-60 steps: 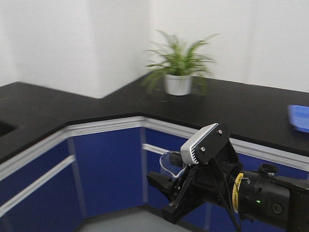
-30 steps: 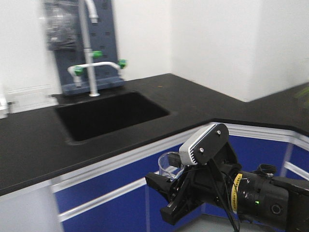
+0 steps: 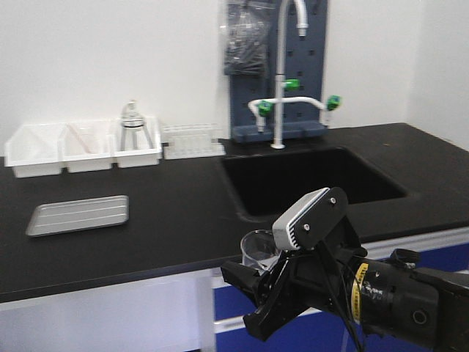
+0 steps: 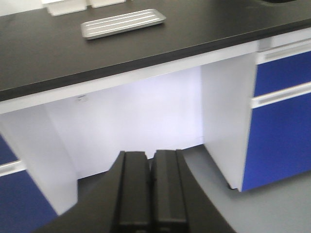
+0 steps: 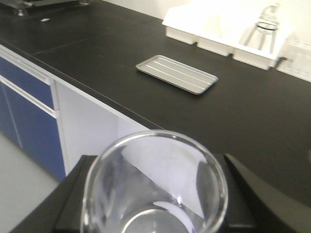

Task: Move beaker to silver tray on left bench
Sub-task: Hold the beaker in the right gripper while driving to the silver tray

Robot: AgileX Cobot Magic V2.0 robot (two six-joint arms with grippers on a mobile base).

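You hold the clear, empty beaker [image 5: 155, 187] upright between the right fingers [image 5: 265, 194]; the ribbed silver tray [image 5: 176, 74] lies flat on the black bench [image 5: 97, 53], well beyond them to the left

My right arm [image 3: 410, 308]: matte black casing | wrist camera [image 3: 299, 220]: pale grey face, black shell, two screws | yellow band [image 3: 361, 291] with dark print (too small to read) | thin black cables [image 3: 333, 284] | my right gripper [image 3: 247, 301]: angular black linkage | my left gripper [image 4: 150, 189]: flat black grooved fingers [image 4: 133, 194]
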